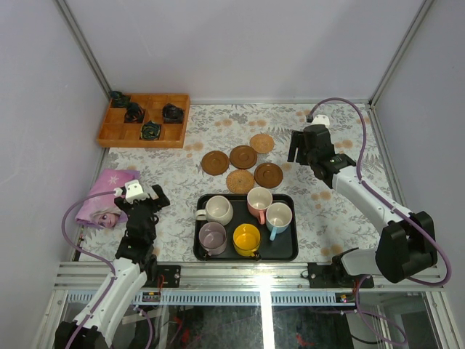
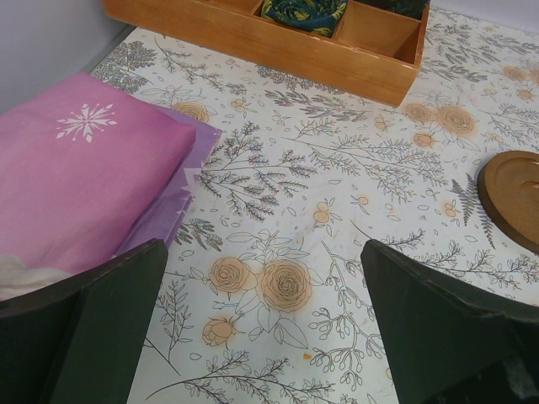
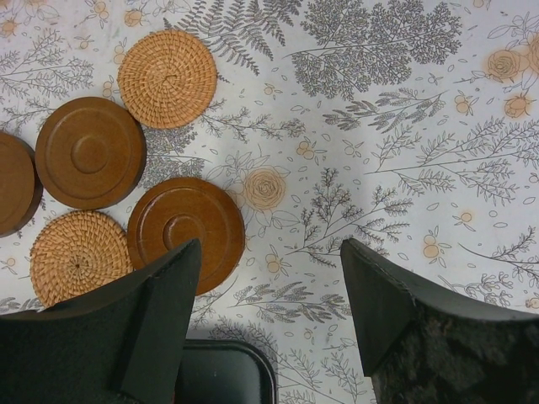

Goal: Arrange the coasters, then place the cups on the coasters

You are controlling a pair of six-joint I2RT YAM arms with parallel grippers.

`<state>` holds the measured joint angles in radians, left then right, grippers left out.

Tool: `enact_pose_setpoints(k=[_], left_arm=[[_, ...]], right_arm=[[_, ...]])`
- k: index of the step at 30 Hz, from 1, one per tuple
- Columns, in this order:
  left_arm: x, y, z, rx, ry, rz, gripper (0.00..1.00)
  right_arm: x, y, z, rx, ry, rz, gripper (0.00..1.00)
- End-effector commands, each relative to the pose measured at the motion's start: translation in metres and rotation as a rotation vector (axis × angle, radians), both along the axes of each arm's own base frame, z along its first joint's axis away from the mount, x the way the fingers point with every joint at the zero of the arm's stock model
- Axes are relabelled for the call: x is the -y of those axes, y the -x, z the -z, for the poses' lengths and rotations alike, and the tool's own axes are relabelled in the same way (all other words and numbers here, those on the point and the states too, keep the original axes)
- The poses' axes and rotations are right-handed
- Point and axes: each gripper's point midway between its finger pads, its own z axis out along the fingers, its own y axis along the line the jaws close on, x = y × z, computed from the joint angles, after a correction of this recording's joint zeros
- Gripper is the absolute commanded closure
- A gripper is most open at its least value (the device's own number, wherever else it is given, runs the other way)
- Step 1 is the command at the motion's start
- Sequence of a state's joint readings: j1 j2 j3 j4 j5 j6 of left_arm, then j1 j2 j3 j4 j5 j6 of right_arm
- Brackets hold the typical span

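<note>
cups [image 1: 246, 238], five small ceramic ones, sit in a black rectangular tray [image 1: 288, 249]; five round brown coasters [image 1: 243, 156] cluster just beyond; left gripper [image 2: 265, 324] and right gripper [image 3: 269, 290] gape empty.

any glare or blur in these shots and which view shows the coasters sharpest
Top view: a glare streak on the front rail, otherwise even light with soft shadows. Left wrist view: tablecloth sharp, left fingers dark and a little soft, one coaster cut off at the right edge. Right wrist view: sharpest on the coasters, weave and rings crisp; right fingers dark.
</note>
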<state>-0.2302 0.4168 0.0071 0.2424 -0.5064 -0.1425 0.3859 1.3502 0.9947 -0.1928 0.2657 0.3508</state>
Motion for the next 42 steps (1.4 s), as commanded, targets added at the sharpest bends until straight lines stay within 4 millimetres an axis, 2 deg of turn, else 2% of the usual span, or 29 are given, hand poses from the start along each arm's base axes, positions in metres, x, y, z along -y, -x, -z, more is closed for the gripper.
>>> enact_pose_setpoints(k=[1,42], left_arm=[[-0.0036,0.0011,0.0040,0.025,0.010,-0.026,0.00],[-0.0034,0.0011,0.0038,0.026,0.010,-0.025,0.00]], right_arm=[[-0.0073,-0.0105,-0.0261,0.079,-0.050,-0.007,0.26],[-0.0092,-0.0123,-0.0277,0.088,-0.056,-0.014,0.26]])
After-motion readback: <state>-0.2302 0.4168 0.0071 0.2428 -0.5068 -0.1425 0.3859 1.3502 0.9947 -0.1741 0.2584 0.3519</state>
